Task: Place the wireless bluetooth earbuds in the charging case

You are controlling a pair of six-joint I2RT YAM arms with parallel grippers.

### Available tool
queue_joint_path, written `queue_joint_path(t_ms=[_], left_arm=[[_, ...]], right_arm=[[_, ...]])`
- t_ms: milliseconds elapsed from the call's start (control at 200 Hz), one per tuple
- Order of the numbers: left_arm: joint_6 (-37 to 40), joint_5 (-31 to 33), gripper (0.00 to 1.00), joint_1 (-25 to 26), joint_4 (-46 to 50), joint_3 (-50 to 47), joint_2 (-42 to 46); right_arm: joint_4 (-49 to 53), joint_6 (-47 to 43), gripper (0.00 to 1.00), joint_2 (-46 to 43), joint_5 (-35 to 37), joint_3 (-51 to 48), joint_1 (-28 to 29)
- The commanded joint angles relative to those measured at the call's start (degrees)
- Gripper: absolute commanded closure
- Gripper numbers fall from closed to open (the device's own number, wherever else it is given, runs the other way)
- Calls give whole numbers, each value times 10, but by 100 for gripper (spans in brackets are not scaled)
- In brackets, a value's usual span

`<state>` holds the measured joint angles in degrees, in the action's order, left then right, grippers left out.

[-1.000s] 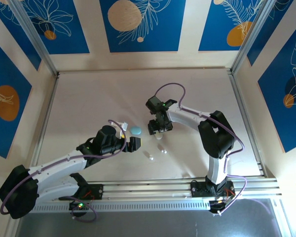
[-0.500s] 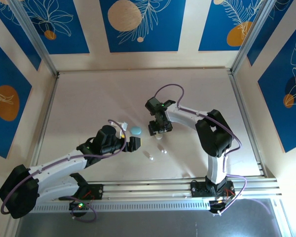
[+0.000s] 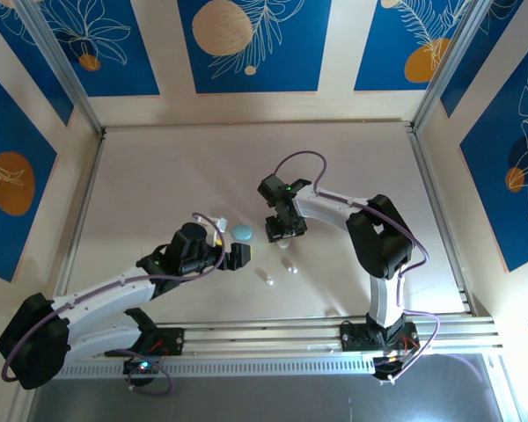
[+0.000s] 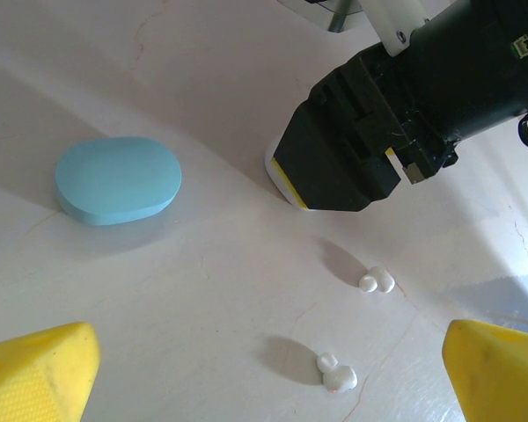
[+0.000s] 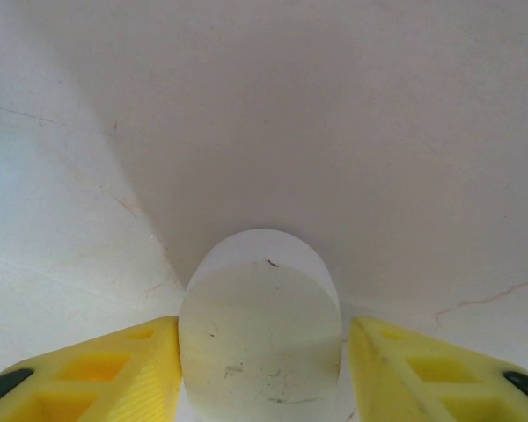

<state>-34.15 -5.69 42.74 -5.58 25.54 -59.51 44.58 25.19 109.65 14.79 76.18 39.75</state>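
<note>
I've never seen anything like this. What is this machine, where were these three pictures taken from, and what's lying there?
Two robot arms are bolted to a table. One picture looks down from above; the other two come from cameras on the wrists. The left arm has its yellow jaws wide open. The right arm has its jaws either side of a white case; whether they pinch it I cannot tell. Nearby lie a blue case and two white earbuds.

Bright even light, soft shadows, sharp focus
</note>
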Motion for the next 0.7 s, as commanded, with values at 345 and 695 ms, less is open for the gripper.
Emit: queue_joint_path(t_ms=[345, 695], left_arm=[[-7, -9, 0, -8, -15, 9, -5], [-10, -11, 0, -9, -14, 13, -4]], right_arm=[[-2, 1, 56, -19, -17, -6, -4], [-11, -1, 53, -16, -27, -16, -7]])
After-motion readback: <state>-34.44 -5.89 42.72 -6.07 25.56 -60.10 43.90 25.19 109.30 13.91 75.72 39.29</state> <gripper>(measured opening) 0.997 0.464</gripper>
